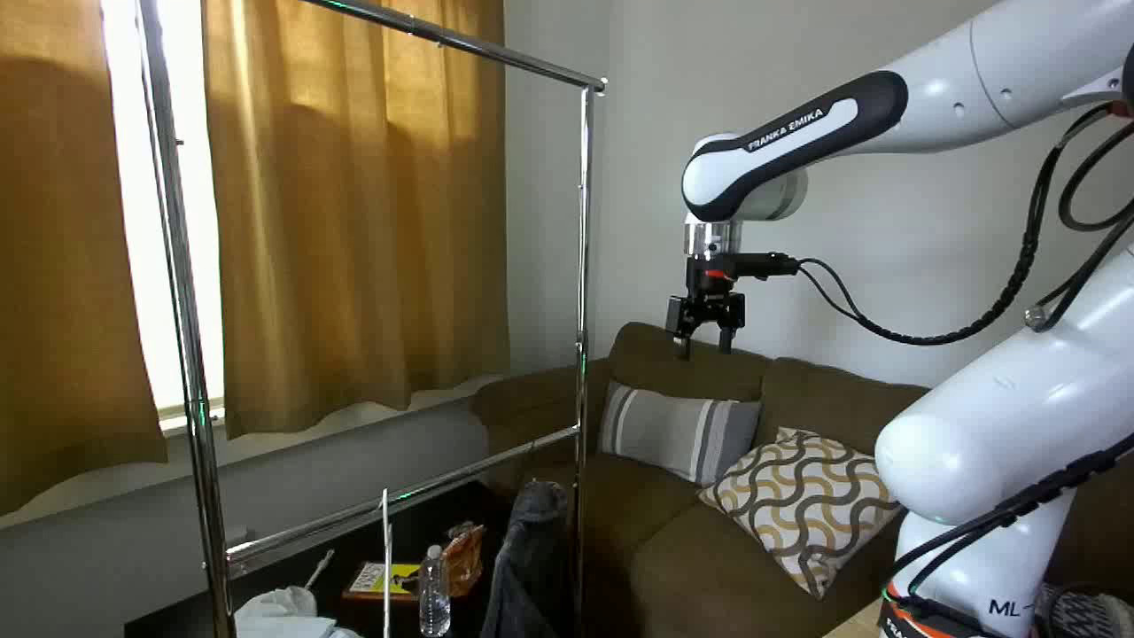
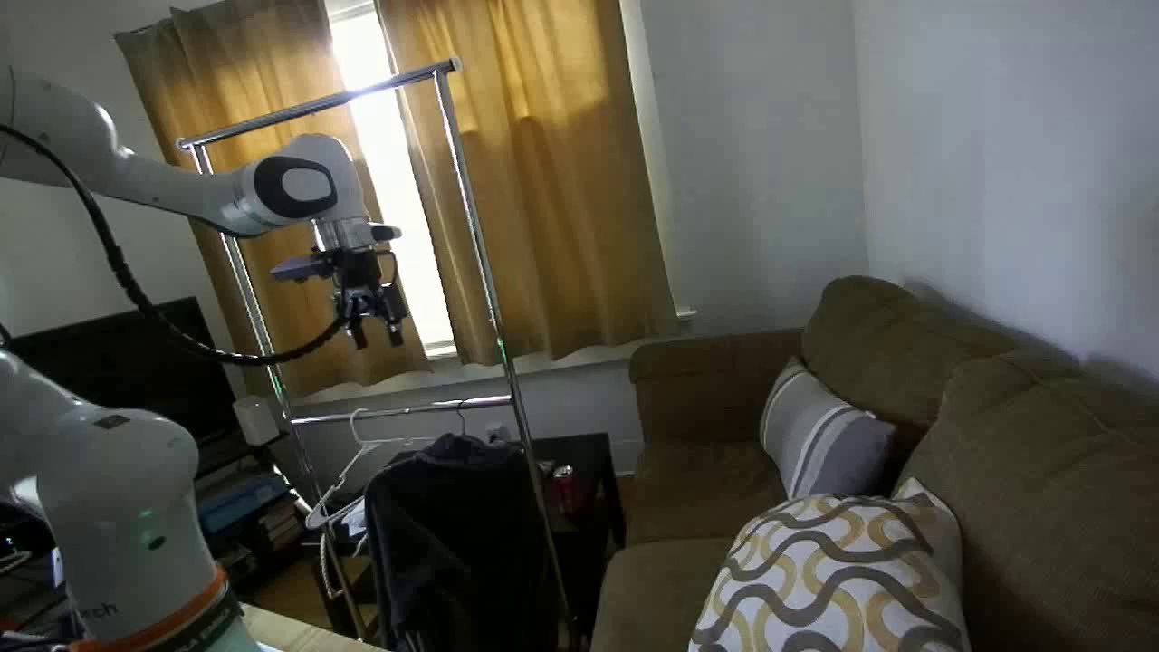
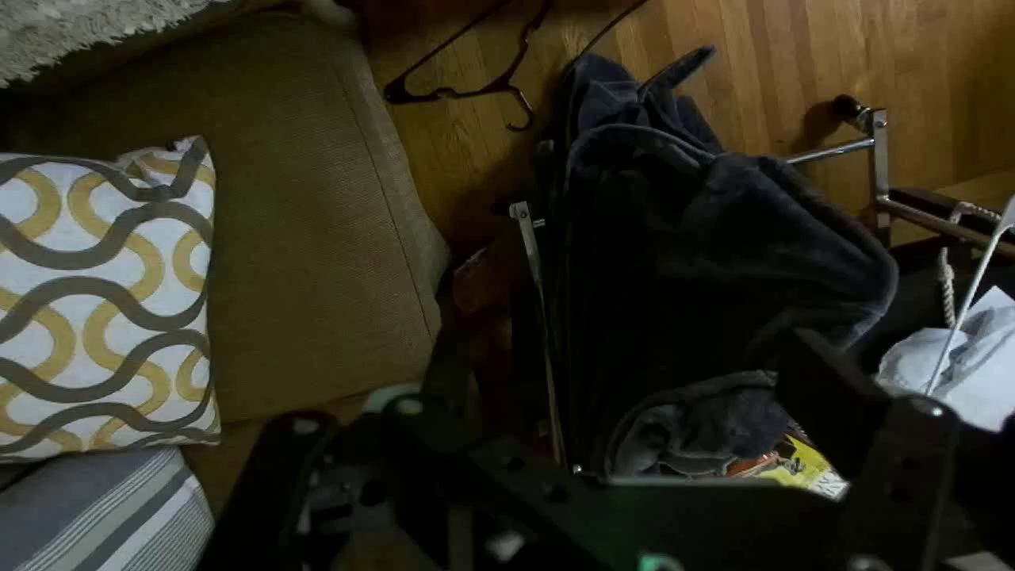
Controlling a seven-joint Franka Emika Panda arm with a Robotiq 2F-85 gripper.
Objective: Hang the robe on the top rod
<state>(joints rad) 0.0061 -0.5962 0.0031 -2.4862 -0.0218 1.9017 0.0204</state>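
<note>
The dark grey robe [image 2: 462,543] hangs on a dark hanger, whose hook is at the rack's lower bar [image 2: 398,409]. It also shows at the bottom of an exterior view [image 1: 527,567] and large below the gripper in the wrist view [image 3: 682,254]. The silver top rod [image 1: 496,51] is bare; it also shows in an exterior view [image 2: 317,104]. My gripper [image 1: 704,346] is open and empty, fingers down. It is below the top rod's height and above the lower bar; it also shows in an exterior view [image 2: 378,340] and the wrist view [image 3: 634,357].
A white hanger [image 2: 335,498] hangs on the lower bar beside the robe. A brown sofa [image 2: 715,389] with pillows stands beside the rack. A dark table with a bottle [image 1: 434,589] is behind the robe. A dark hanger [image 3: 476,87] shows near the sofa.
</note>
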